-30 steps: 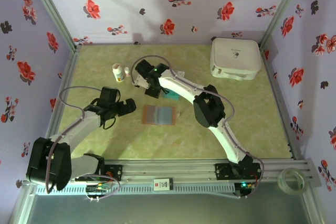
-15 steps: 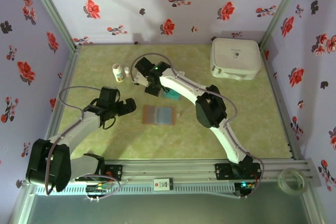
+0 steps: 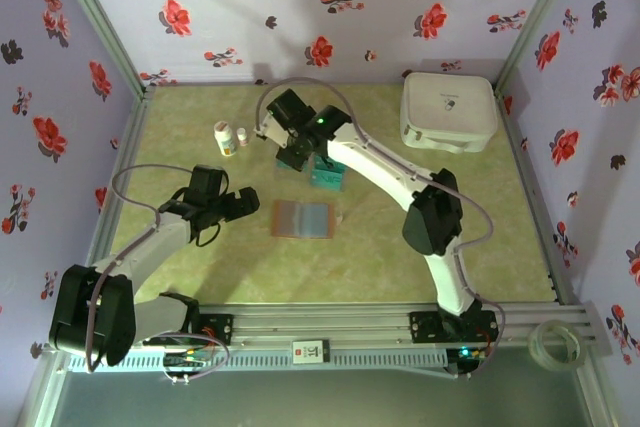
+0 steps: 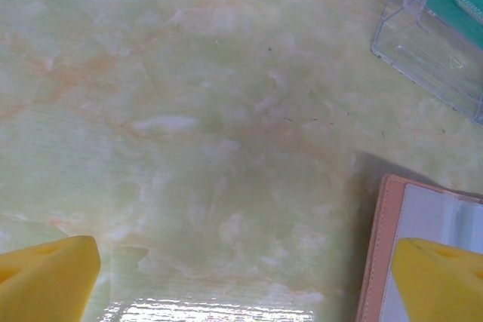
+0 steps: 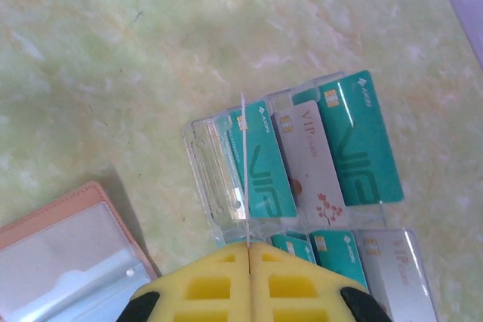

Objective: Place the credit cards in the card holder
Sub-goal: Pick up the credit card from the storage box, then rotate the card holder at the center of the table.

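Pale card [image 5: 244, 156] lifted away, right gripper [image 5: 248, 245] pinching

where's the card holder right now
In the top view the card holder lies open mid-table, just right of the left gripper, nearer than the credit cards.

Leathery card holder [image 5: 68, 258], clear plastic tray [image 5: 211, 167], glossy credit cards [image 5: 355, 141]
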